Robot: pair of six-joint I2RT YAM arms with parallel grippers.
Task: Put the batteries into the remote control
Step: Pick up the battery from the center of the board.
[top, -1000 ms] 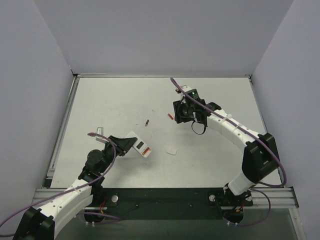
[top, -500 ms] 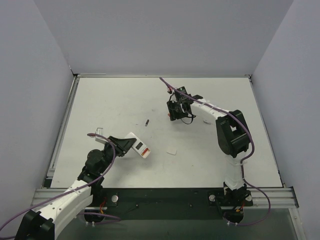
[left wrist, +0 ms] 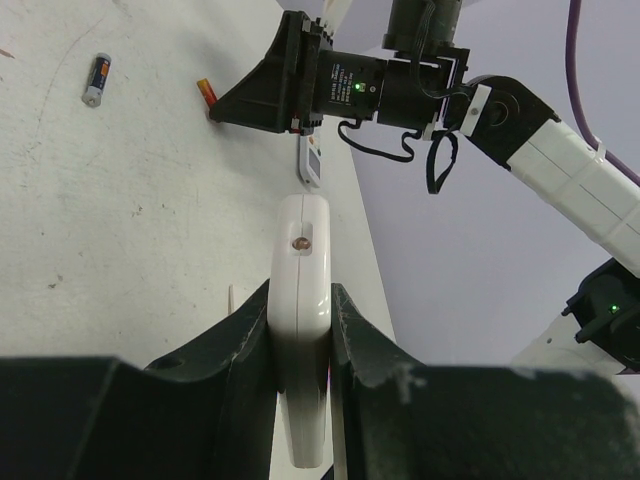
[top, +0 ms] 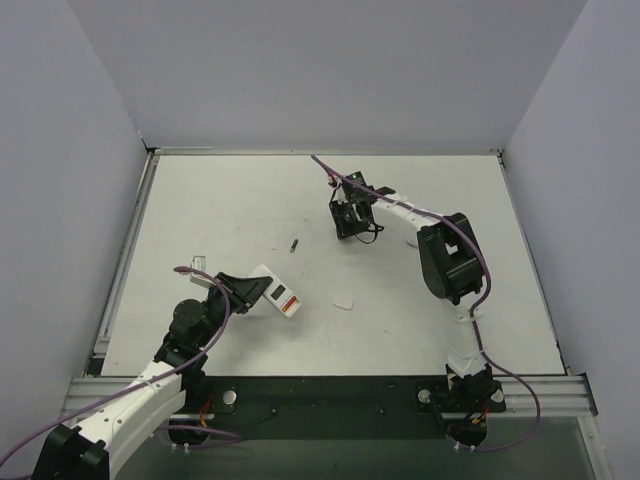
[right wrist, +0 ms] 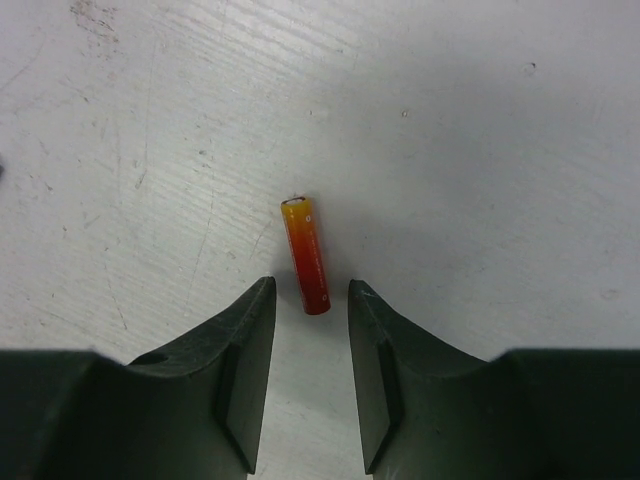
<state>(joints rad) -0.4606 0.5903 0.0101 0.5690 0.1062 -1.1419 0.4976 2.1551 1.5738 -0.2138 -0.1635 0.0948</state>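
While your left gripper is clamping the remote control at near left, your right gripper is hovering half open astride a red battery, which is lying ungripped on the table farther back.

The top camera looks down from the near edge over the whole flat white table. The left wrist camera skims low across it; the right wrist camera looks straight down, close. Both catch the small red-orange cylindrical battery.
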